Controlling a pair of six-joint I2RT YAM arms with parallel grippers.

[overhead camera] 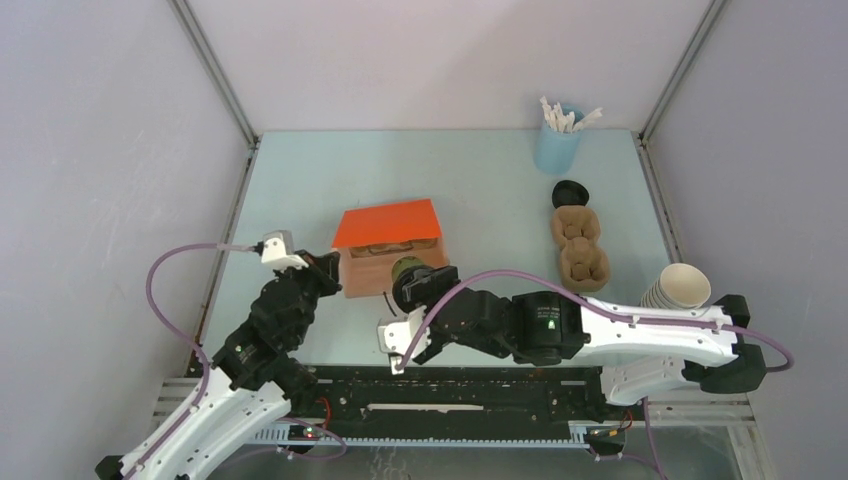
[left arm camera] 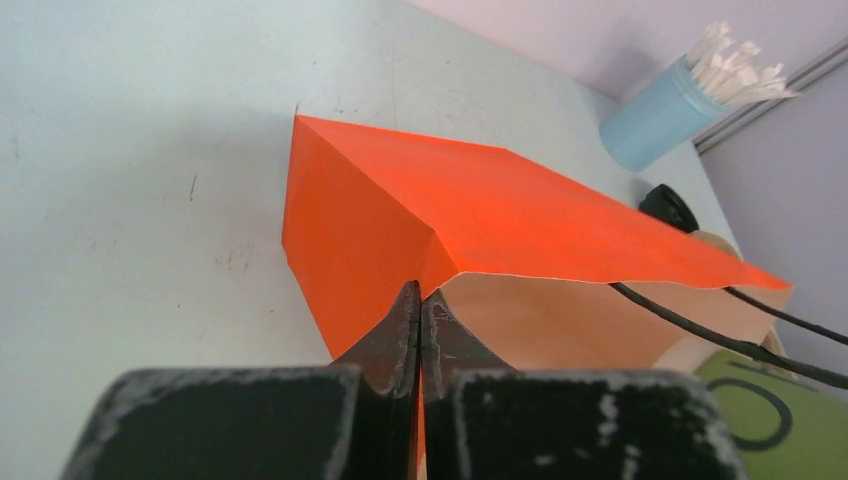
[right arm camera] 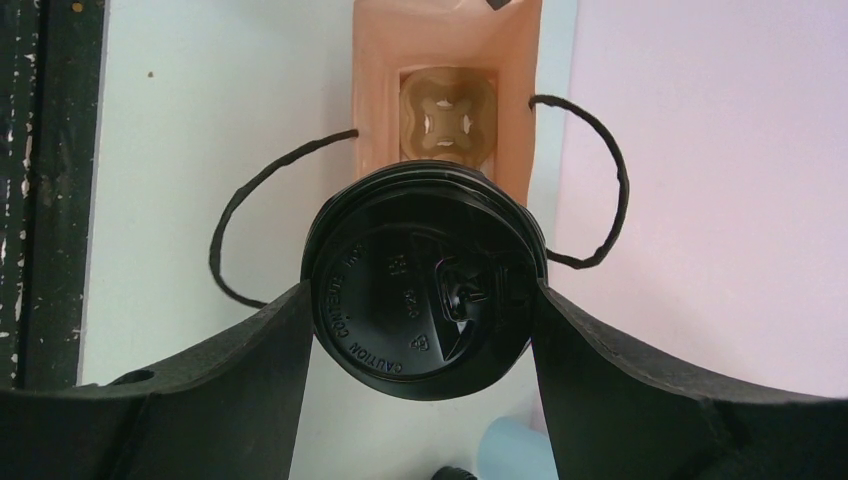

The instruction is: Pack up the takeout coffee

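Orange paper filled my left wrist view: the orange bag [overhead camera: 388, 225] stood tilted on the table [overhead camera: 480, 170], mouth turned toward my bases. My left gripper [left arm camera: 420, 312] was pinched shut on the left side edge of that mouth, fingers pressed together with the paper edge between them, so the top flap stood raised off the lower side.

My right gripper [right arm camera: 425, 300] held the takeout coffee [right arm camera: 425, 282] tipped on its side, one finger against each flank of the cup just below the black lid [right arm camera: 400, 300], whose top faced my wrist camera. From above, the cup sat right at the bag's mouth; I could not tell how far past the rim it reached. Deeper inside the bag, a tan cardboard cup holder [right arm camera: 447, 112] rested against the far end, and the bag's two black cord handles [right arm camera: 240, 230] looped out to either side.

Well apart, at the far right, the pale blue cup [overhead camera: 556, 148] held white sticks [overhead camera: 566, 117]. Nearer stood a stack of lidless cups [overhead camera: 678, 287], beside a brown two-cup carrier and a loose black lid [overhead camera: 570, 192].
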